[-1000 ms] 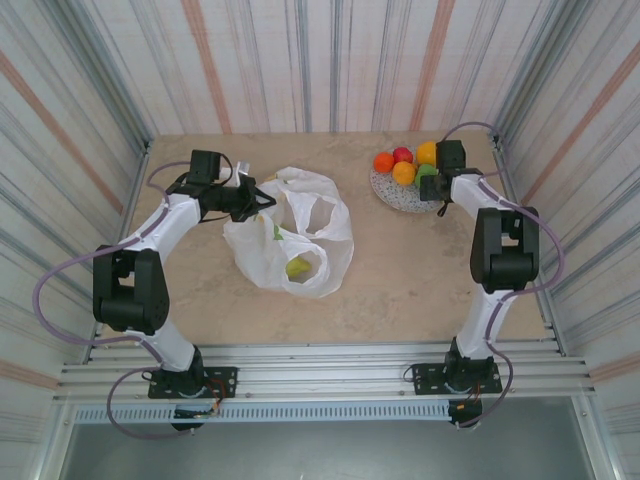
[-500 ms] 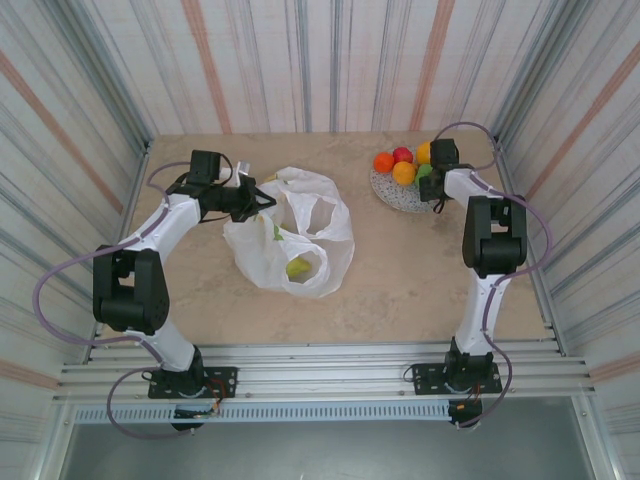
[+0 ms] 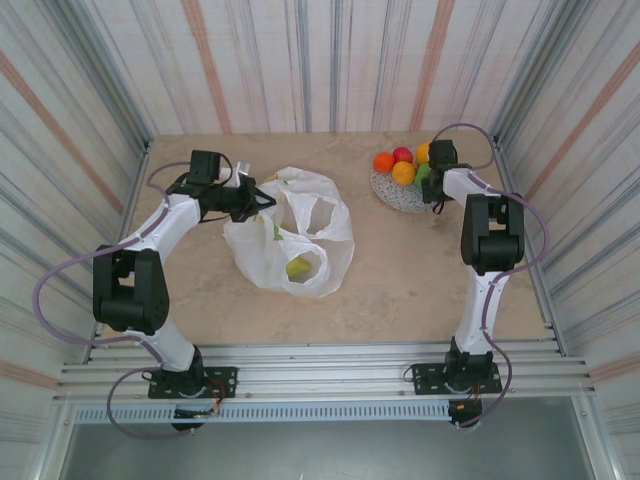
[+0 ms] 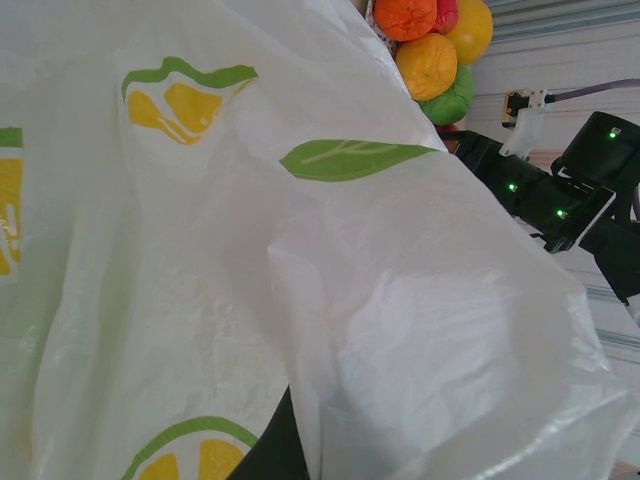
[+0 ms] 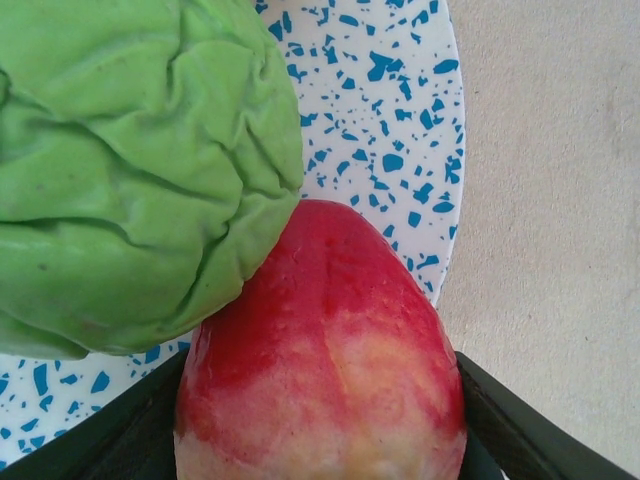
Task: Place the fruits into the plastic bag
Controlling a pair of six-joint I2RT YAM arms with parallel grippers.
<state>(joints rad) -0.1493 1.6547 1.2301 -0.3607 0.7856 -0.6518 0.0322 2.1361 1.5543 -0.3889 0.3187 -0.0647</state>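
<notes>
Since a second ago only my right arm has shifted: its elbow has swung inward and the wrist has settled over the plate [image 3: 392, 197] in the upper right. The left arm and bag [image 3: 315, 215] are as they were.

The right hand [image 5: 320, 430] is pinching a red-pink fruit [image 5: 320, 320], with a finger against each flank. A green fruit [image 5: 130, 170] touches it on the plate. The left hand [image 3: 256, 200] is pressed together on the bag's left rim, holding the mouth open at centre frame.

I judge the job barely begun. One yellow-green fruit [image 3: 298, 267] shows low in the bag, and a pile [image 3: 404, 168] of about five waits on the plate, besides the one in hand.

Bare desk [image 3: 410, 260] runs between plate and bag, so the carry leftward looks open. The plate sits near the right wall [image 3: 560, 150] and the back corner, so I have little room there and should lift before swinging.
</notes>
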